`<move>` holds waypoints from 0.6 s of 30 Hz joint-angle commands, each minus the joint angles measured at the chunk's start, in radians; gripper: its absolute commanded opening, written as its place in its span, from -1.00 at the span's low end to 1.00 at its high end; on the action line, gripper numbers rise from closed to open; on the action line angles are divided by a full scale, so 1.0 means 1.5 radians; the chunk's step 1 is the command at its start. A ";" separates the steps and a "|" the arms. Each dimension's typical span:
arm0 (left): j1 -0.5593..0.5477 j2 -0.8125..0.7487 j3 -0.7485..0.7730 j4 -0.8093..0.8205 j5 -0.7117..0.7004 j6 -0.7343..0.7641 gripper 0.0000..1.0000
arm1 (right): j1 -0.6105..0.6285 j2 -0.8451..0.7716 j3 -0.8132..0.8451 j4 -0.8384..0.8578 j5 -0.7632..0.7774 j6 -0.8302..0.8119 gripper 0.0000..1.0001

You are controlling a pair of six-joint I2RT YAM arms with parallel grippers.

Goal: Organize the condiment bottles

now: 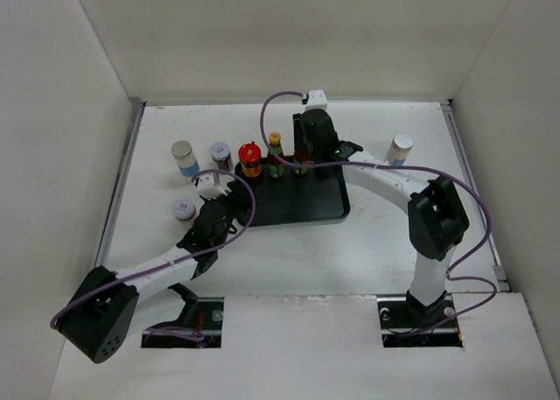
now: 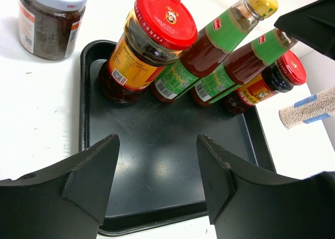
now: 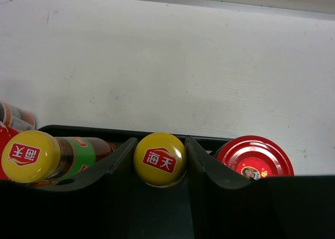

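- While the right jaws sit on either side of the second green bottle (image 3: 159, 159), the step in hand looks like setting it into the back row of the black tray (image 1: 297, 209). The right wrist view hides the contact below the yellow cap, so I cannot tell whether they pinch it or merely flank it.
- At the centre of the top view the row runs from a red-capped jar (image 1: 250, 155) to the first green bottle (image 1: 275, 143), then the flanked one, then the other red-capped jar (image 3: 255, 158).
- The left jaws are spread wide and hold nothing, at the tray's lower-left edge.
- Four bottles stand on the counter (image 1: 289, 269). At left are a white cylinder (image 1: 183, 155) and two grey-lidded jars (image 1: 220, 153) (image 1: 183, 209). At right is the other white cylinder (image 1: 402, 146).
- Next, the right jaws likely need to part and rise straight up, since the neighbouring bottles stand just beside them. The left jaws are nearest the red-capped jar at the tray's left end.
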 commanded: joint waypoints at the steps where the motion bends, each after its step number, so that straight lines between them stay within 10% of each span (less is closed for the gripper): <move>1: -0.003 0.004 0.005 0.038 -0.009 0.011 0.18 | -0.001 -0.009 0.050 0.109 0.012 -0.012 -0.62; 18: 0.012 -0.058 0.010 0.007 -0.036 0.008 0.19 | 0.031 -0.101 -0.026 0.141 -0.014 0.010 0.58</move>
